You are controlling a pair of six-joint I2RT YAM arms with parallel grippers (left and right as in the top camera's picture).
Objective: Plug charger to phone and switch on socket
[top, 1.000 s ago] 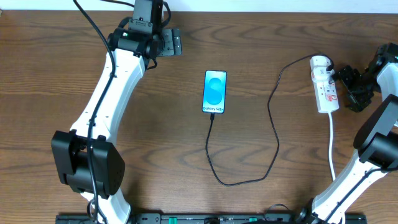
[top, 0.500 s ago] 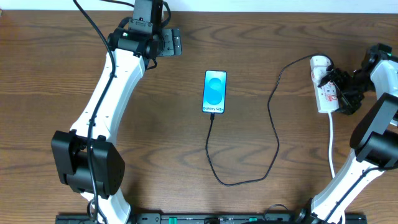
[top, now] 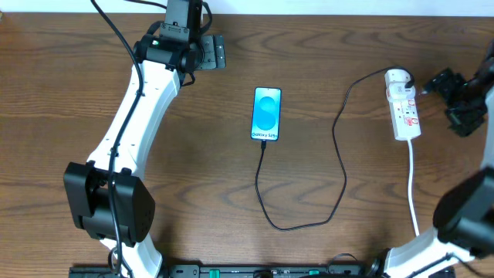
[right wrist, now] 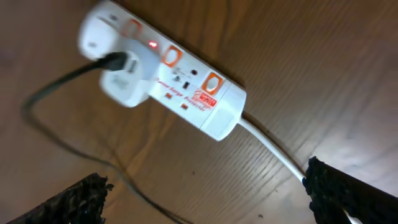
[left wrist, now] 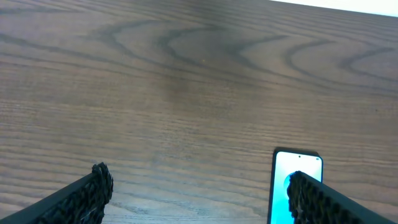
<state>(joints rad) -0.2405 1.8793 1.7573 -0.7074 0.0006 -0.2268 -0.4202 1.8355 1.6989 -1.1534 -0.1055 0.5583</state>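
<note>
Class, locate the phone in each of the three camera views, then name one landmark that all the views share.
Overhead: phone lies near the centre, slightly above the middle.
Left wrist: at the bottom edge, right of centre.
Right wrist: not in it.
Shared landmark: the wood-grain table.

Phone (left wrist: 297, 162) cut by bottom edge, left wrist view; socket (right wrist: 186, 87) blurred, lettering unreadable.

Dark brown wood-grain table (top: 231, 193), knot-like swirls in the grain, white strip (top: 347, 6) beyond its far edge
</note>
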